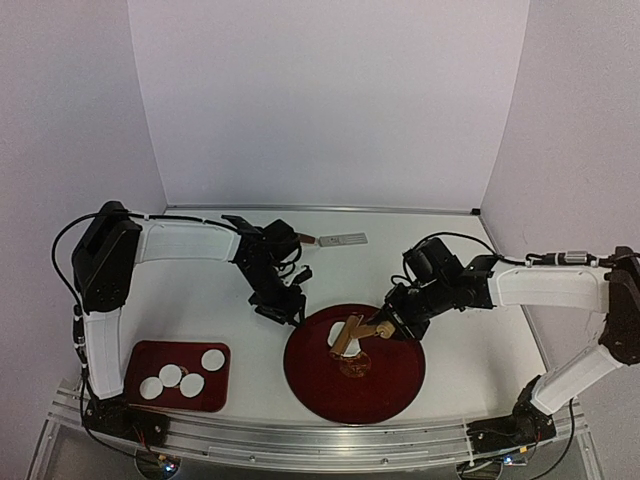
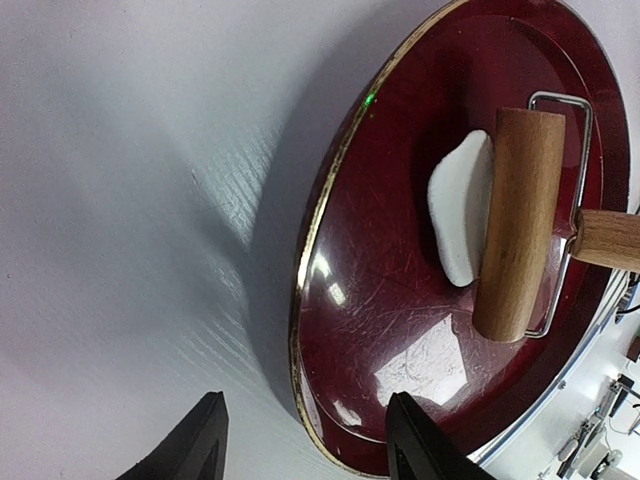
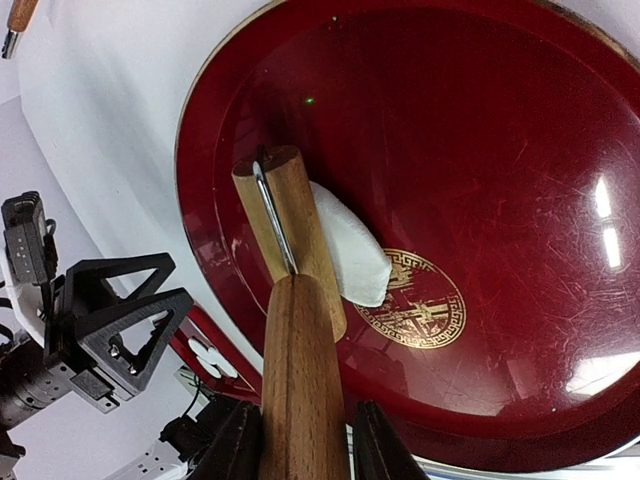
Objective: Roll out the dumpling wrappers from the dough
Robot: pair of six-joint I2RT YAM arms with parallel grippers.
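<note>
A ragged white dough piece [image 2: 458, 215] lies on the round red plate [image 2: 380, 330], partly under a wooden roller [image 2: 520, 220]. My right gripper [image 3: 303, 445] is shut on the roller's handle [image 3: 300, 370], and the barrel [image 3: 290, 210] rests on the dough [image 3: 350, 250]. My left gripper [image 2: 310, 440] hangs open over the plate's left rim, one finger on each side of the rim and holding nothing. Several round white dumpling wrappers [image 1: 171, 375] lie in a small red rectangular tray [image 1: 222, 398] at the front left.
A flat metal tool with a wooden handle [image 1: 340, 240] lies at the back of the white table. The plate [image 1: 390, 390] sits at the front centre, between both arms. White walls close the table on three sides.
</note>
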